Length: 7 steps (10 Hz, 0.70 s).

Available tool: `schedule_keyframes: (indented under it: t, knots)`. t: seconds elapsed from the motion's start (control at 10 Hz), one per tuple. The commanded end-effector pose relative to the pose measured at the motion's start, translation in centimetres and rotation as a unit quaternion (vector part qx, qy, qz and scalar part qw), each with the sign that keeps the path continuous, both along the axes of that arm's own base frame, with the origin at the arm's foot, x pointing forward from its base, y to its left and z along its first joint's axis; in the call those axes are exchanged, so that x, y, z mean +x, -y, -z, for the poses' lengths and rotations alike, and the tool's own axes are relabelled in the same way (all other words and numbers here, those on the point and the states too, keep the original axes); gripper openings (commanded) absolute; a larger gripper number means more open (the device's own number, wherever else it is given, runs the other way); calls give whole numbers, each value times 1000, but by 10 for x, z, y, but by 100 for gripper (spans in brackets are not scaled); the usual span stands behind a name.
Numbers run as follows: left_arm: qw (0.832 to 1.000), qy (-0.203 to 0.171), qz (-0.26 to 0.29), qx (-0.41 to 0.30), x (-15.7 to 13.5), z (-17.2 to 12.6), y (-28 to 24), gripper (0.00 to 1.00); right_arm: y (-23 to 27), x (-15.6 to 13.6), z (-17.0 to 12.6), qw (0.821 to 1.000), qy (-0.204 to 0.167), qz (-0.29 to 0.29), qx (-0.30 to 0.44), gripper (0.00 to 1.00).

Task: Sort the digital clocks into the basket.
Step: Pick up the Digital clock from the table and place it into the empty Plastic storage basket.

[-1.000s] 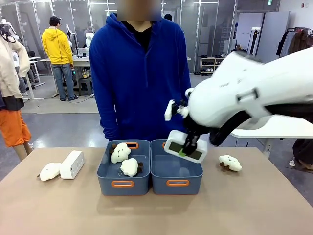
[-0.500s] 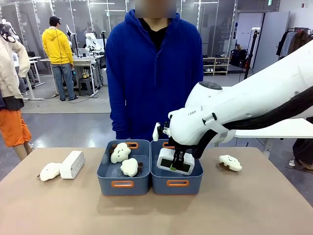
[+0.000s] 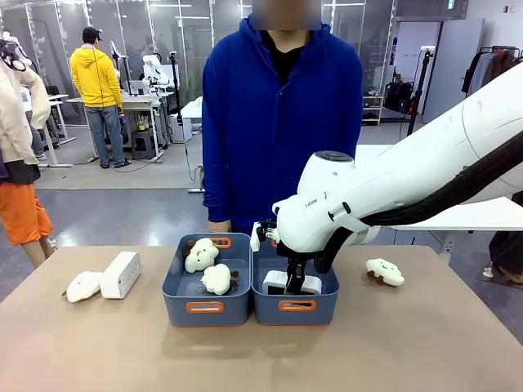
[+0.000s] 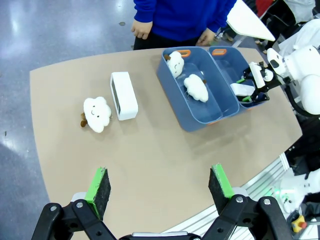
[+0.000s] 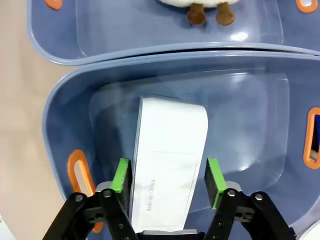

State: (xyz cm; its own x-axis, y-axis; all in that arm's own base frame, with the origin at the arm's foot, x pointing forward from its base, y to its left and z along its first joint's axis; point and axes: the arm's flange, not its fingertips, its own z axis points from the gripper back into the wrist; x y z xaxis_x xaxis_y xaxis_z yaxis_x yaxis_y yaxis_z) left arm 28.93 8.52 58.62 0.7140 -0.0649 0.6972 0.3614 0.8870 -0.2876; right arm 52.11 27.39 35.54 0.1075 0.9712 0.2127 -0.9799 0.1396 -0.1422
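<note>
Right wrist view looks straight down between the pads of my right gripper at a white rounded plastic digital clock. It stands on one long edge on the floor of the blue-grey rectangular plastic basket with orange handle cut-outs. My green pads stand apart, one at either long side of the clock, with a sliver of gap on one side, so I judge it let go and resting on the basket floor. My left gripper hangs high over the near edge of the tan table, spread wide with nothing between its pads.

The second white digital clock stands on the table at the left, well apart from the baskets and just beside a white fluffy plush toy. The twin basket on the left holds two more plush toys.

I expect that clock to be light and stiff, a hard hollow shell that will not give under the pads. The plastic looks smooth, so it could twist in a weak pinch. I would take it across the long flat sides near the middle, keeping off the LCD face, the part likeliest to mark or crack.
</note>
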Motion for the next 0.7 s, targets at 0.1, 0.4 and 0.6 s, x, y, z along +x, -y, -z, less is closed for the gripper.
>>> schedule_keyframes:
  t: [0.1, 0.4, 0.6]
  knots:
    - [1000, -2, 4, 10, -1, 0, -1, 100, 3, -7, -19, 1000, -11, 10, 4, 100]
    - [1000, -2, 4, 10, -1, 0, -1, 100, 0, 1, -5, 1000, 0, 0, 1, 100]
    - [1000, -2, 4, 10, -1, 0, -1, 100, 0, 1, -5, 1000, 0, 0, 1, 100]
